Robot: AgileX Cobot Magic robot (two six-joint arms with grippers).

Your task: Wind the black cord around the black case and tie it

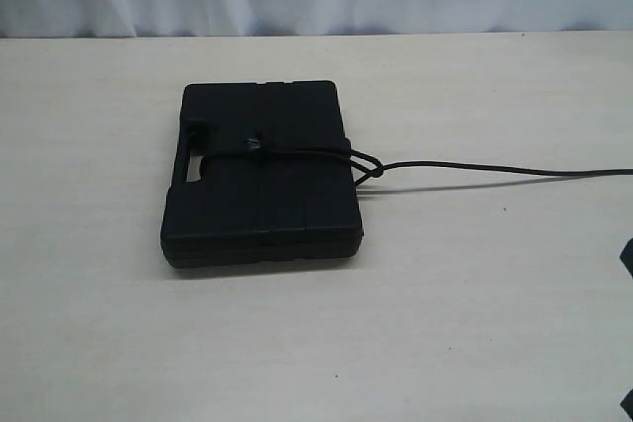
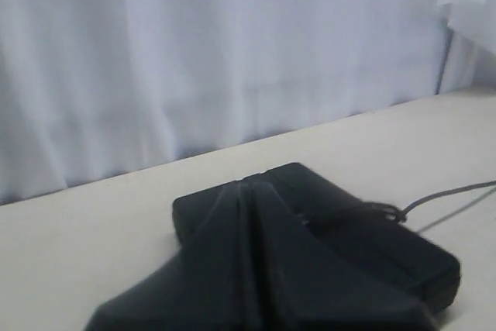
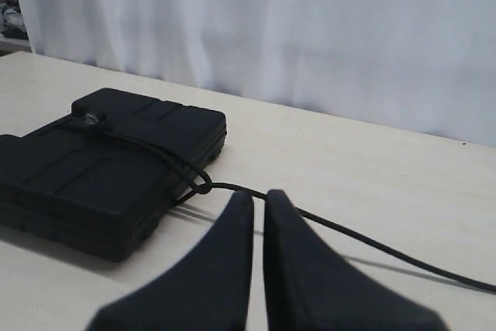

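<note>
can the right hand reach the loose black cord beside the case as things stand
Probably yes: the long thin black braided cord lies on the pale table just beyond the right hand, nothing between them; the hand looks shut and would have to open first.

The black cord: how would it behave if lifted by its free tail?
Probably floppy: the black cord trails limp across the table. Lifting might tug the black case it loops around; lying flat, that seems unlikely to tip.
</note>
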